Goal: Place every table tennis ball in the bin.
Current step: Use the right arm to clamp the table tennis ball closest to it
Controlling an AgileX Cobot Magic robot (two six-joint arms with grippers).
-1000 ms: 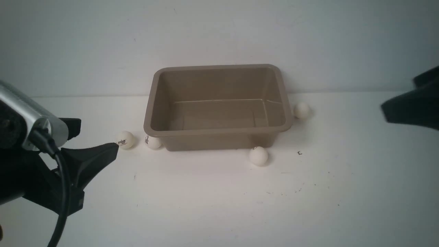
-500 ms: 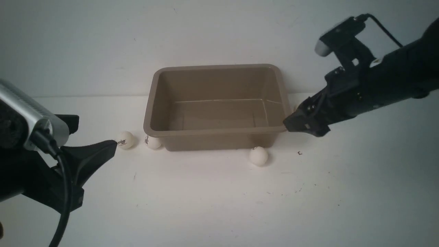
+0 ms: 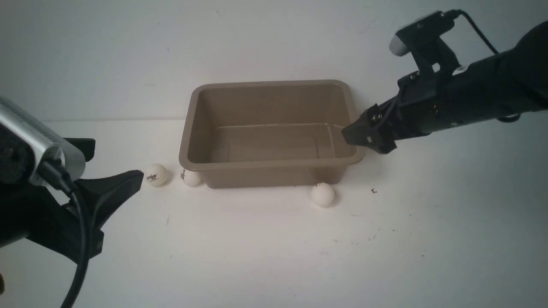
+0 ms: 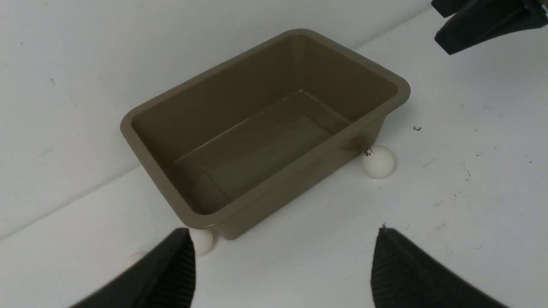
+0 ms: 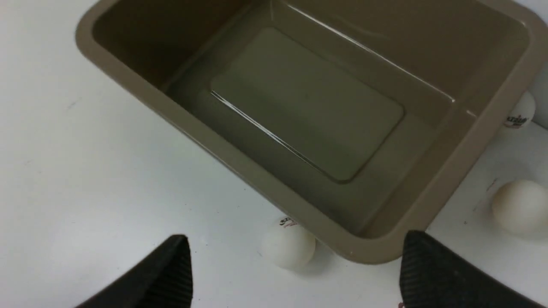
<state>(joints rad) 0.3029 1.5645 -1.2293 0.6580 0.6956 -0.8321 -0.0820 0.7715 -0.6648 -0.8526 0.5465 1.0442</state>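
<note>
The taupe bin (image 3: pixel 274 163) stands empty. One table tennis ball (image 3: pixel 156 174) and a second ball (image 3: pixel 190 177) lie left of it. A third ball (image 3: pixel 322 194) lies in front, near its right corner. My left gripper (image 3: pixel 115 162) is open, high above the table. In its wrist view, the left gripper (image 4: pixel 282 233) holds nothing. My right gripper (image 3: pixel 358 139) hangs open at the bin's right rim, hiding the table behind it. In its wrist view, the right gripper (image 5: pixel 296 235) points at the front ball (image 5: pixel 287 244). Beyond the bin's end wall lie a plain ball (image 5: pixel 520 205) and a logo ball (image 5: pixel 520 112).
A white wall (image 3: pixel 274 42) rises directly behind the bin. My right arm (image 3: pixel 479 94) reaches in from the right edge, above the table. The left wrist camera and its cable (image 3: pixel 79 239) fill the front left corner. A small dark mark (image 3: pixel 373 191) lies right of the front ball.
My right arm swung in from the right edge and now covers the ball that lay right of the bin. The left gripper edged slightly back. No ball has moved.
</note>
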